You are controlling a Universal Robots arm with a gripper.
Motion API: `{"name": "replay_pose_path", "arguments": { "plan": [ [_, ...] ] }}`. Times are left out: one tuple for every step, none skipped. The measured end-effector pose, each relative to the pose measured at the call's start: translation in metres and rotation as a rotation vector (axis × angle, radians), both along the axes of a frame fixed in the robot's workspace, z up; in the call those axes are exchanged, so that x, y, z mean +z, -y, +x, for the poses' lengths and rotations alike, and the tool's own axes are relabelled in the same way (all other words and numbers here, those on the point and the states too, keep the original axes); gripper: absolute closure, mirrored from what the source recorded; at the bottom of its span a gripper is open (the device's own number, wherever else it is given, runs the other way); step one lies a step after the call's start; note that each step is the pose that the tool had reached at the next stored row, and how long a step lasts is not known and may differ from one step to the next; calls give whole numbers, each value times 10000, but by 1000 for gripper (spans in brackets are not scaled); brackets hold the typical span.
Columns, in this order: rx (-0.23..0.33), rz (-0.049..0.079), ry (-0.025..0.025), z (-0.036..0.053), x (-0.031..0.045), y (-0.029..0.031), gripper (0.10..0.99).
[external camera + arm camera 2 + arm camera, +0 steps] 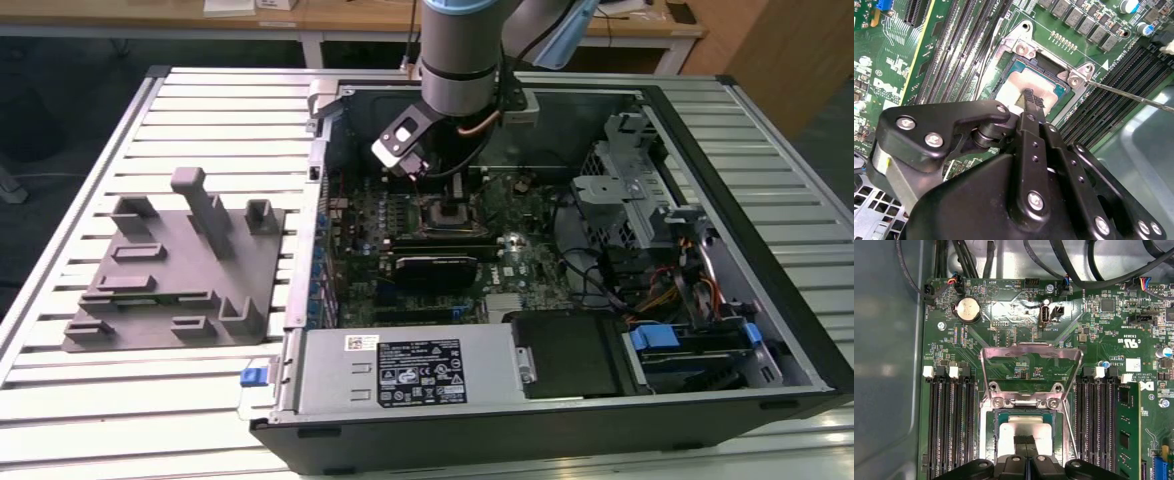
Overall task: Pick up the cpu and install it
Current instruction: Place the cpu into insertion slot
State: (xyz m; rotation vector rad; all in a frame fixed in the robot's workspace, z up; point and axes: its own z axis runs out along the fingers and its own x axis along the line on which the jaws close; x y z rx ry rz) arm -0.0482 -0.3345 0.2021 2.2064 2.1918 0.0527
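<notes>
Installation stage. The end effector [1024,440] hangs over the open socket [987,425], its fingers pressed together and their tips resting on the cpu [1009,440]. The cpu lies flat within the socket frame (apparently seated). The load plate [1031,352] is hinged back, freeing access from above. The case [400,445] lies open on the desk [200,110].

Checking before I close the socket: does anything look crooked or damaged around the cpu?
Nothing stands out. The cpu lies flat and square in the socket, the load plate stands open, and the hand hovers shut at the cpu's top.
</notes>
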Motion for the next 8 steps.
{"name": "replay_pose_path", "arguments": {
  "plan": [
    [0, -2, -1, 0, -7, 0, 980],
    [0, -2, -1, 0, -17, 0, 980],
    [0, -3, -2, 0, -26, 0, 980],
    [0, -5, -4, -1, -28, 1, 980],
    [0, -6, -4, -1, -28, 1, 980],
    [0, -5, -3, 0, -30, 1, 980],
    [0, -4, -3, -1, -32, 1, 980],
    [-2, -4, -3, 0, -35, 1, 980]
  ]
}}
